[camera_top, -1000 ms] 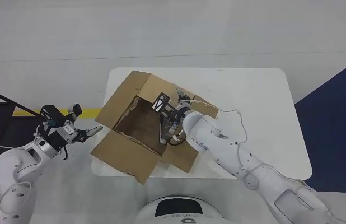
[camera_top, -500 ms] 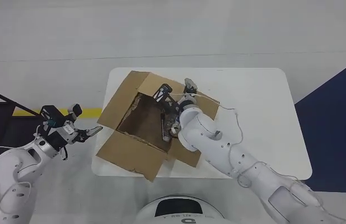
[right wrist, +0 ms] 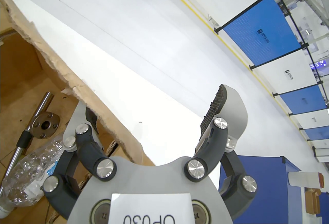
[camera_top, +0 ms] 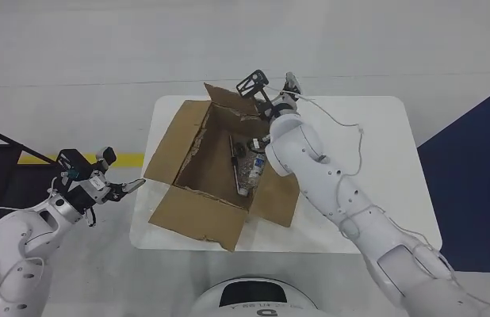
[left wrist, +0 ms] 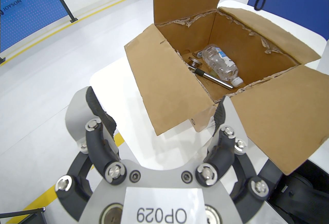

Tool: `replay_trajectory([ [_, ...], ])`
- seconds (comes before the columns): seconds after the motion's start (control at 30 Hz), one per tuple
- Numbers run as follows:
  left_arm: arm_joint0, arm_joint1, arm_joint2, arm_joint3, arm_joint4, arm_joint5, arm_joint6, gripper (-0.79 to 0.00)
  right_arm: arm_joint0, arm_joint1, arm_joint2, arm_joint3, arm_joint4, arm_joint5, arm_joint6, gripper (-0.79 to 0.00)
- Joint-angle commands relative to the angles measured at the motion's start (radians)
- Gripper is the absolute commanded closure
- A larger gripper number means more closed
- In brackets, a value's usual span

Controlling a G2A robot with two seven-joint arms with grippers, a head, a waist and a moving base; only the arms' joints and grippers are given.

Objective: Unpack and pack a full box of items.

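Over the last second I have seen the right gripper [camera_top: 273, 83] leave the inside of the box [camera_top: 178, 139] and move to the box's far flap. It now sits there with its jaws apart, astride the flap's torn top edge and clamped on nothing. The box has turned and slid toward the far edge of the table [camera_top: 372, 158], and the far flap now stands upright. The left gripper [camera_top: 122, 170] has not moved. It hangs off the table's left edge with its jaws apart and empty. The bottle [camera_top: 246, 170] and the metal rod [camera_top: 232, 158] still lie on the box floor. I judge that unpacking has not begun, and that the opening is now clear for a first pick.
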Motion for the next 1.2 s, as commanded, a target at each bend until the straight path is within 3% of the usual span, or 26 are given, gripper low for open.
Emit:
replay_trajectory([
  [0.0,0.0,0.0,0.0,0.0,0.0,0.0,0.0,-0.785,0.05,-0.012,0.006,0.059,0.043,-0.01,0.024,-0.785],
  [0.17,0.0,0.0,0.0,0.0,0.0,0.0,0.0,-0.785,0.212,-0.069,0.008,0.295,0.274,-0.02,0.218,-0.785],
  [0.3,0.0,0.0,0.0,0.0,0.0,0.0,0.0,-0.785,0.33,-0.122,-0.041,0.48,0.392,-0.041,0.309,-0.64],
  [0.43,0.0,0.0,0.0,0.0,0.0,0.0,0.0,-0.785,0.413,-0.169,-0.09,0.633,0.448,-0.069,0.375,-0.68],
  [0.6,0.0,0.0,0.0,0.0,0.0,0.0,0.0,-0.785,0.474,-0.21,-0.118,0.738,0.474,-0.068,0.322,-0.751],
  [0.63,0.0,0.0,0.0,0.0,0.0,0.0,0.0,-0.785,0.481,-0.214,-0.119,0.745,0.474,-0.064,0.308,-0.785],
  [0.83,0.0,0.0,0.0,0.0,0.0,0.0,0.0,-0.785,0.439,-0.192,-0.036,0.597,0.525,-0.141,0.158,-0.785],
  [0.9,0.0,0.0,0.0,0.0,0.0,0.0,0.0,-0.785,0.373,-0.164,0.018,0.486,0.531,-0.202,0.117,-0.785],
  [1.0,0.0,0.0,0.0,0.0,0.0,0.0,0.0,-0.785,0.238,-0.119,0.104,0.306,0.57,-0.378,0.092,-0.785],
  [1.17,0.0,0.0,0.0,0.0,0.0,0.0,0.0,-0.785,0.238,-0.119,0.104,0.306,0.57,-0.378,0.092,-0.785],
])
